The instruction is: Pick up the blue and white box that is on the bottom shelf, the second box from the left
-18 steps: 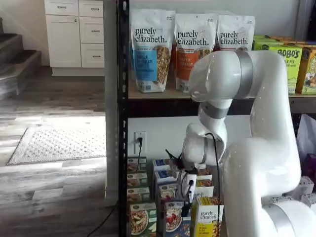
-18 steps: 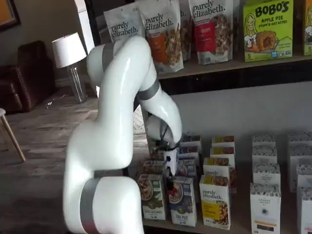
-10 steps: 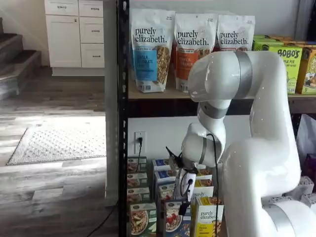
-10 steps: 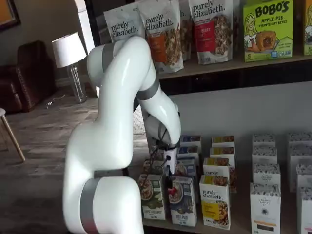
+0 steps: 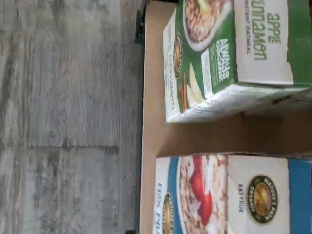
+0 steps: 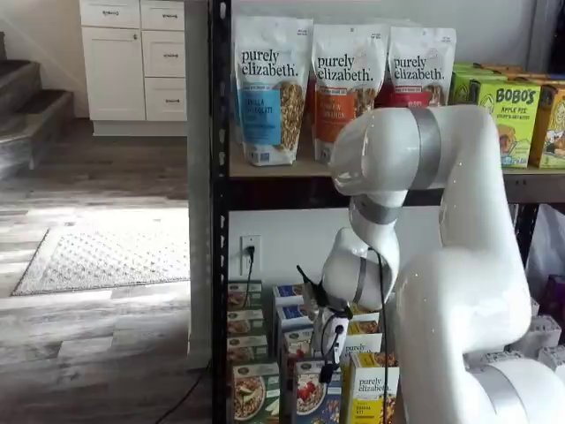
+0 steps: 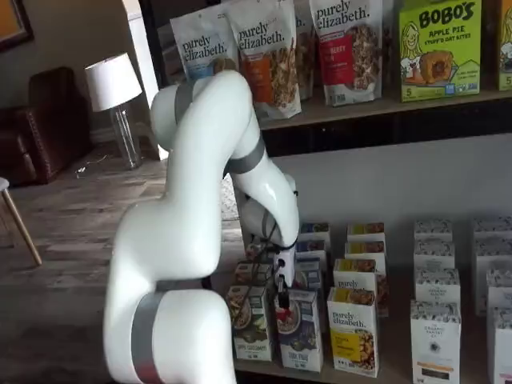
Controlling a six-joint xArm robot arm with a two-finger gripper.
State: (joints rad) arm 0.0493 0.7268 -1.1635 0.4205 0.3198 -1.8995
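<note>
The blue and white box (image 6: pixel 309 394) (image 7: pixel 299 330) stands upright at the front of the bottom shelf (image 7: pixel 264 370), between a green box (image 6: pixel 253 395) and a yellow box (image 7: pixel 353 330). In both shelf views my gripper (image 6: pixel 326 372) (image 7: pixel 282 302) hangs fingers-down right over the front box's top. Its black fingers show side-on as one dark strip. The jaws stand wide and hold nothing. The wrist view shows the blue and white box (image 5: pixel 224 195) close by, with red berries on its front, and the green box (image 5: pixel 229 53) beside it across a gap of bare board.
More rows of small cereal boxes (image 7: pixel 436 320) fill the bottom shelf to the right. Tall granola bags (image 6: pixel 269 88) stand on the wooden level above. A black rack post (image 6: pixel 218 221) runs down the left side. Grey wood floor (image 5: pixel 68 117) lies beyond the shelf edge.
The arm's upper links have swung slightly left. The gripper has shifted a little over the front blue and white box, still wide and holding nothing. No box has moved.
</note>
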